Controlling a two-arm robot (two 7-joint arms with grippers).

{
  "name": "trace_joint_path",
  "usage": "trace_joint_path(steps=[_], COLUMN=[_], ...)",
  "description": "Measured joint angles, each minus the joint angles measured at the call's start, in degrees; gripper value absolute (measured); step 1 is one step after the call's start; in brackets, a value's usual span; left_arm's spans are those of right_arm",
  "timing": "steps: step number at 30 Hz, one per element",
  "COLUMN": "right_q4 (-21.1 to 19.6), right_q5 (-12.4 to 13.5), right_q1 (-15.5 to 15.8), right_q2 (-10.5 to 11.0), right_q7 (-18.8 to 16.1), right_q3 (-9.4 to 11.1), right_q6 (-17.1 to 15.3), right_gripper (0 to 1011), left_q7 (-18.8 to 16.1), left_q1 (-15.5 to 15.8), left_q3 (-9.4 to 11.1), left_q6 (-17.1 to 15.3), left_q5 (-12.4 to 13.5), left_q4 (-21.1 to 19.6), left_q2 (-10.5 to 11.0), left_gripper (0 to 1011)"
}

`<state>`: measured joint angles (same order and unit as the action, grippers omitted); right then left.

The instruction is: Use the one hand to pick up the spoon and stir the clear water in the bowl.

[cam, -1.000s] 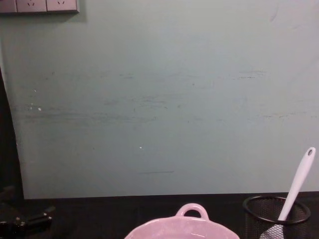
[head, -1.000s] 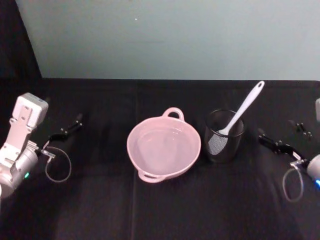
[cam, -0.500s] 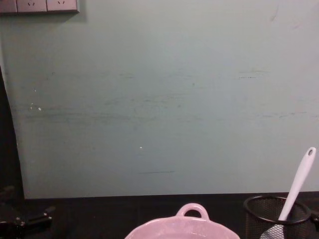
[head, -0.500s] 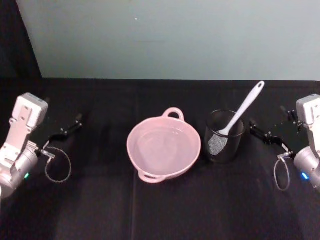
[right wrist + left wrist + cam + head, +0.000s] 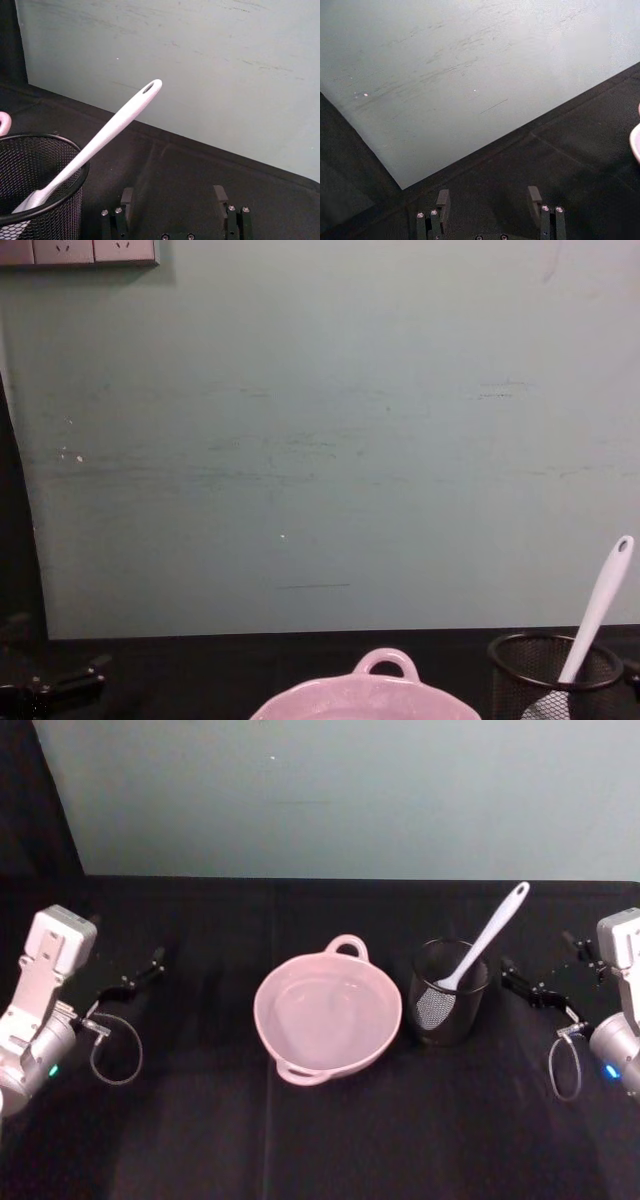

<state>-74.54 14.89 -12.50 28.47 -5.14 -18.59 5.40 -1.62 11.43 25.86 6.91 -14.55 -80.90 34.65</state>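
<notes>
Right tool (image 5: 535,982) hovers open beside mesh cup (image 5: 447,992), holding nothing.

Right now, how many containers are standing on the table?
2. The pink bowl stands at the table's middle. The black wire-mesh cup stands close beside it on the robot's right, with the spoon leaning in it. Nothing seems hidden.

Lab: black-draped table (image 5: 330,1140), bare wall (image 5: 330,790)
</notes>
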Motion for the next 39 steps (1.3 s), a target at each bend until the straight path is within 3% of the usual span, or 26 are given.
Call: trace_joint_path(steps=[39], right_q4=[-0.1], right_q5=[0.4], right_q1=[0.1], right_q2=[0.1], right_q7=[-0.3], right_q3=[0.1], right_q6=[0.2], right_gripper=[1002], left_q7=[0.0], left_q1=[0.0], left_q3=[0.0], left_q6=[0.0], left_q5=[0.0], left_q4=[0.0], left_q2=[0.0], left_gripper=[1011])
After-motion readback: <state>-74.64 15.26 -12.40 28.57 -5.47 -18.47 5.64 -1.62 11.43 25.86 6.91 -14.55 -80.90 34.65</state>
